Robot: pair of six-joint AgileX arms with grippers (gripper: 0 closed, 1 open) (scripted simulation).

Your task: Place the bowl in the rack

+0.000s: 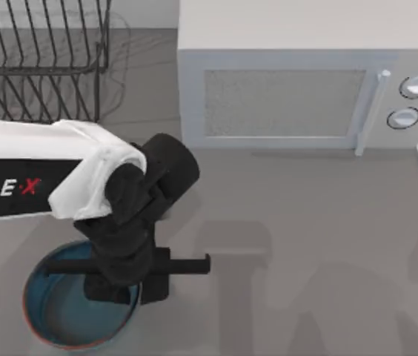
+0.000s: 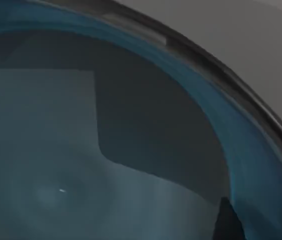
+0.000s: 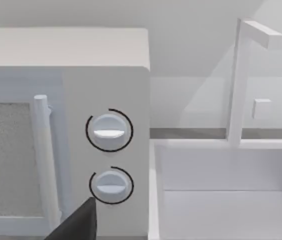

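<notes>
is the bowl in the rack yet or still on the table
Still on the table. The bowl sits upright at the near left, under the left gripper; the rack stands apart at the far left.

The bowl point(image 1: 64, 315) is glossy blue-teal inside with a reddish-brown outer rim. The rack point(image 1: 38, 59) is thin black wire. The microwave point(image 1: 305, 81) is pale grey with a speckled door panel and 2 white dials ringed in black. The table point(image 1: 305, 252) is plain grey. The left arm point(image 1: 24, 178) is white with black wrist parts.
</notes>
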